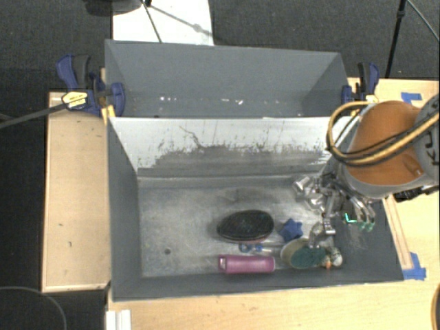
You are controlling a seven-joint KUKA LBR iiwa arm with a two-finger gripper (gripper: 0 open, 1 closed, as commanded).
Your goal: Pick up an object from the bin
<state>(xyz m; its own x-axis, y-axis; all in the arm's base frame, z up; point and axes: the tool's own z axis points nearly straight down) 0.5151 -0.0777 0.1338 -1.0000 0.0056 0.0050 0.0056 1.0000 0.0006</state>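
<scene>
Arm in from right, gripper low over green round thing nr front wall of bin; open/closed can't tell. Open floor left of black oval.

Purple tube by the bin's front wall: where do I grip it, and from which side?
Across its middle, from above. The purple tube lies flat, lengthwise along the front wall, so its narrow width likely suits the gripper; its right end nears the green round thing.

In the bin, an oval disc sits mid-floor, with a tube just before it. A small block lies right of the disc, a round pad right of the tube, and the gripper is over the pad.
</scene>
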